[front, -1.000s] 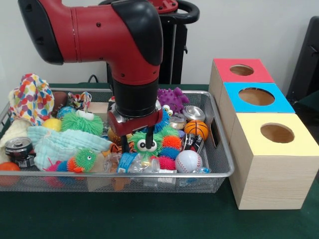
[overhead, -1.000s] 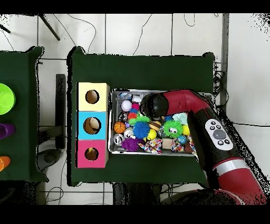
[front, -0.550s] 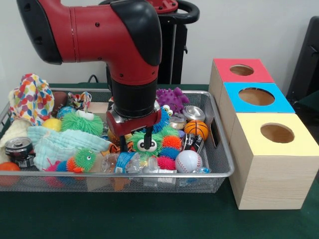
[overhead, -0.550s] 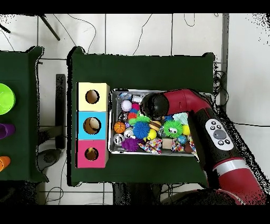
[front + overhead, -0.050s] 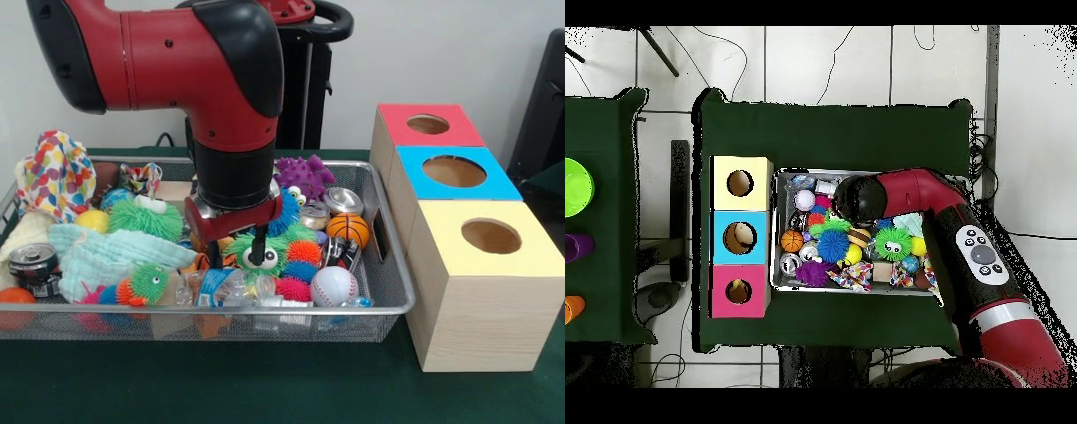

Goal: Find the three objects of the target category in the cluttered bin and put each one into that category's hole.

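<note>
The tool [image 5: 234, 256] is down in the wire bin [image 5: 388, 265], its two black fingers spread above the clear plastic bottle with the blue label, nothing lifted. Three boxes with holes [image 5: 455, 172] stand just beside the bin on the green surface [image 5: 265, 380].

Behind the table you see a plain white wall [image 5: 441, 44], evenly lit with no hard shadows. A black stand [image 5: 305, 79] rises in front of it, and at the right edge a dark chair back [image 5: 547, 106] cuts into your front view. The table is covered in a dark green cloth [image 5: 265, 389]. From above you see a floor of pale tiles [image 5: 825, 70] with dark joints, and thin black cables [image 5: 835, 65] trailing across it. To your left in the overhead view a second green-covered table [image 5: 605, 130] stands apart from the main one, with a dark strip [image 5: 680, 210] lying in the gap between them.
</note>
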